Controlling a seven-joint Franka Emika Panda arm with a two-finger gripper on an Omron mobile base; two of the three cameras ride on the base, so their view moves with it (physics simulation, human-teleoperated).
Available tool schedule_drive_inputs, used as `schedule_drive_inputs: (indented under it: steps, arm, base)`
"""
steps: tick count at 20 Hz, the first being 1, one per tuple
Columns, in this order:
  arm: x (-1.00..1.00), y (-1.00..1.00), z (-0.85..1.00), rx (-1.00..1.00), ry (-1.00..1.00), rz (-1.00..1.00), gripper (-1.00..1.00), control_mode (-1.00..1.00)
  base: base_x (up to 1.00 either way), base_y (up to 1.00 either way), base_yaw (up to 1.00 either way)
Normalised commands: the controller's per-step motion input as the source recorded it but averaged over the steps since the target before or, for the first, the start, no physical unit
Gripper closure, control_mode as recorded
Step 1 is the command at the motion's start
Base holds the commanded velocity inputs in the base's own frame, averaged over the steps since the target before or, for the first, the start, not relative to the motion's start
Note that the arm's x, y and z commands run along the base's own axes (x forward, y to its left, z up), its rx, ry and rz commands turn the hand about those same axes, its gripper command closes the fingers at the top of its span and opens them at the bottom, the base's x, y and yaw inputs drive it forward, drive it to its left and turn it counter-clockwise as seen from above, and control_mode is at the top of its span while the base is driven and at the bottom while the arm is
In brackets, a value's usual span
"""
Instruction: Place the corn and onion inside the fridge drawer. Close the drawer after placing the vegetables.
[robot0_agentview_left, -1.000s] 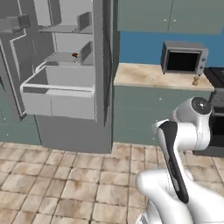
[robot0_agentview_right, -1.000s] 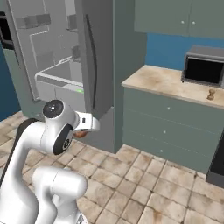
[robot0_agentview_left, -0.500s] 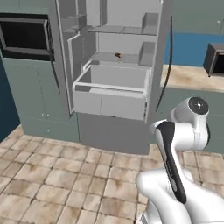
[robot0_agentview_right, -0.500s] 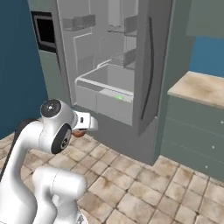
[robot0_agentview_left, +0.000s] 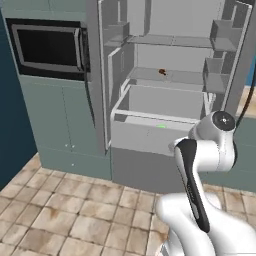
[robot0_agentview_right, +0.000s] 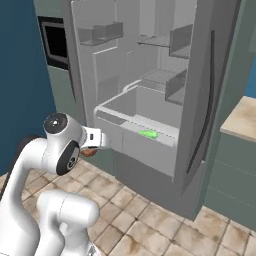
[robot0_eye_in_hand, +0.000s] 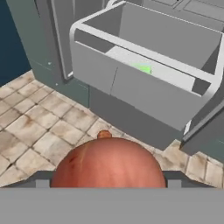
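The fridge (robot0_agentview_left: 100, 75) was seen with its doors swung open, grey shelves and door bins exposed. The drawer (robot0_agentview_left: 145, 137) was pulled out from the lower part of the fridge, its flat front facing the floor tiles (robot0_agentview_left: 75, 215). The corn (robot0_agentview_right: 148, 133) was seen lying inside the drawer near its front wall, and it was also visible as a green patch in the hand view (robot0_eye_in_hand: 142, 68) and the left base view (robot0_agentview_left: 160, 126). The onion (robot0_eye_in_hand: 109, 164) was held in the gripper (robot0_eye_in_hand: 109, 179), the dark fingers (robot0_eye_in_hand: 41, 178) pressed against its sides; it was kept low, in front of the drawer and apart from it, above the tiles. In the right base view the onion (robot0_agentview_right: 89, 152) was partly hidden under the white hand. A small red-brown stemmed bit (robot0_agentview_left: 162, 72) was seen on a shelf above the drawer. A built-in oven (robot0_agentview_left: 50, 47) was set into the cabinets left of the fridge.
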Motion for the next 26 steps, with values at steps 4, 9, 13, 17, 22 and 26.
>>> schedule_drive_inputs:
  steps: [4,9,13,17,22,26]
  arm:
    - [0.0,0.0,0.0,0.0,0.0,0.0,1.0,1.0]
    - [0.0,0.0,0.0,0.0,0.0,0.0,1.0,1.0]
    - [0.0,0.0,0.0,0.0,0.0,0.0,1.0,1.0]
    - [0.0,0.0,0.0,0.0,0.0,0.0,1.0,1.0]
    - [0.0,0.0,0.0,0.0,0.0,0.0,1.0,1.0]
    - [0.0,0.0,0.0,0.0,0.0,0.0,1.0,1.0]
  base:
    - [0.86,-0.09,0.0]
    - [0.7,-0.08,0.0]
    - [0.53,0.0,0.0]
    - [0.48,0.01,0.0]
    - [0.54,0.03,0.0]
    - [0.39,0.09,0.0]
